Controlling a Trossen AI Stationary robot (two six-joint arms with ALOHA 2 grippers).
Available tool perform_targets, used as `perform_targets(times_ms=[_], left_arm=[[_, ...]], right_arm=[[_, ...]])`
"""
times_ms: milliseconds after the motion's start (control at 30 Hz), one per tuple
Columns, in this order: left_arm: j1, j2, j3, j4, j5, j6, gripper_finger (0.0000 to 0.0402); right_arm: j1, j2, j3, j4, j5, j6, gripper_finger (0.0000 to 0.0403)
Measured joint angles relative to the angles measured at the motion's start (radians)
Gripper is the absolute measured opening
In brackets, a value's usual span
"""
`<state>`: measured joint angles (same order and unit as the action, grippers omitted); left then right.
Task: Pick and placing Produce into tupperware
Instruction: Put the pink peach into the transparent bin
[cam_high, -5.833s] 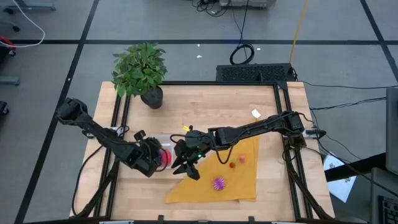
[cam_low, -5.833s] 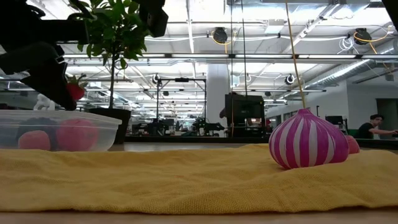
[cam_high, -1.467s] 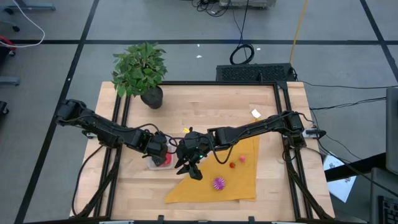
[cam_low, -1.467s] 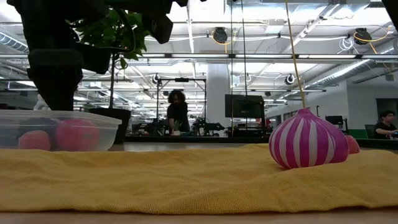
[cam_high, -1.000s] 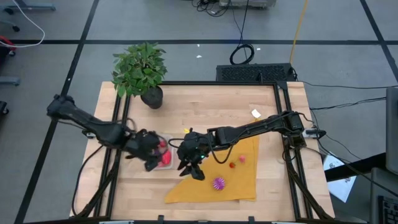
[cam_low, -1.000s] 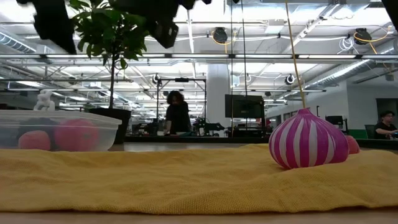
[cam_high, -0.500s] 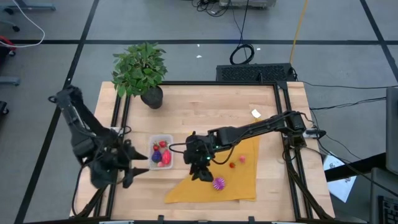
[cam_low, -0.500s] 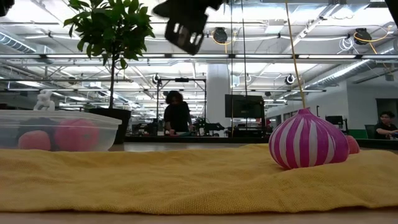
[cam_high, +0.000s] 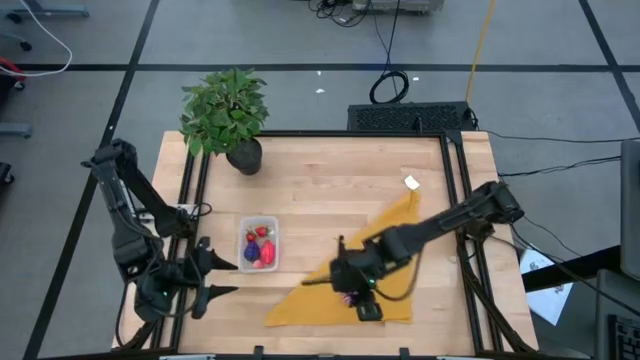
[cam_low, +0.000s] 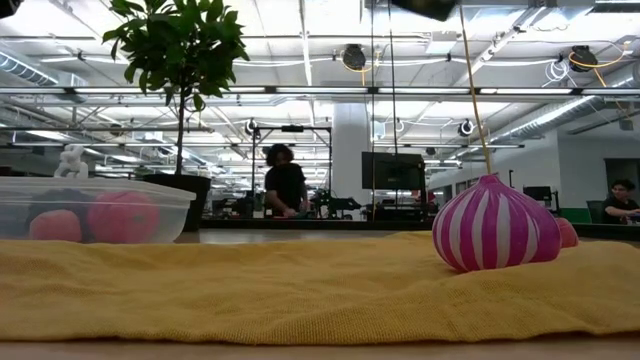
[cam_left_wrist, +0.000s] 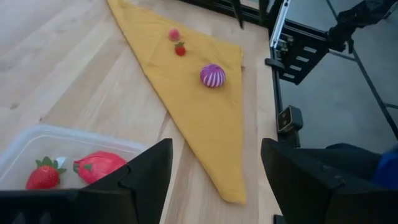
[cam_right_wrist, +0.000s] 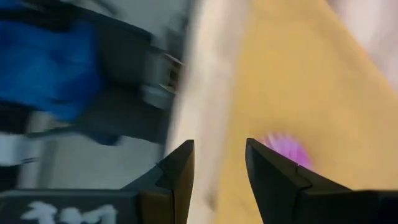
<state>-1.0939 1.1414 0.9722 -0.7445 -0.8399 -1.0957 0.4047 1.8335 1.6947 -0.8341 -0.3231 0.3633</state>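
Over cloth (cam_high: 385, 262): our right gripper (cam_high: 362, 300) hovers by striped ball (cam_low: 495, 237), jaws slightly apart, empty, lined up to grab | left gripper (cam_high: 212, 277) raised over table's left side, jaws apart | tupperware (cam_high: 259, 244) holds strawberry (cam_left_wrist: 42, 173)

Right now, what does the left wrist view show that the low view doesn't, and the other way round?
Only the left wrist view: the open left gripper, a strawberry in the tupperware, and two small red pieces on the cloth.
Only the low view: the potted plant and people in the room behind.
Both: the yellow cloth, the striped magenta ball on it, and the tupperware holding produce.
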Motion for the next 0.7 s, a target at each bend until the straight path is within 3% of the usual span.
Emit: perform_targets(times_ms=[167,367,700], left_arm=[[0.001,0.005,0.0,0.004,-0.001,-0.006,0.025],[0.023,0.004,0.0,0.018,0.0,0.014,0.0251],[0.055,0.004,0.0,0.017,0.028,0.036,0.0251]], right_arm=[[0.101,-0.028,0.0,-0.19,0.279,0.14,0.0132],[0.188,-0.026,-0.002,-0.431,0.507,0.289,0.0132],[0.201,-0.041,-0.232,-0.446,0.529,0.401,0.0132]])
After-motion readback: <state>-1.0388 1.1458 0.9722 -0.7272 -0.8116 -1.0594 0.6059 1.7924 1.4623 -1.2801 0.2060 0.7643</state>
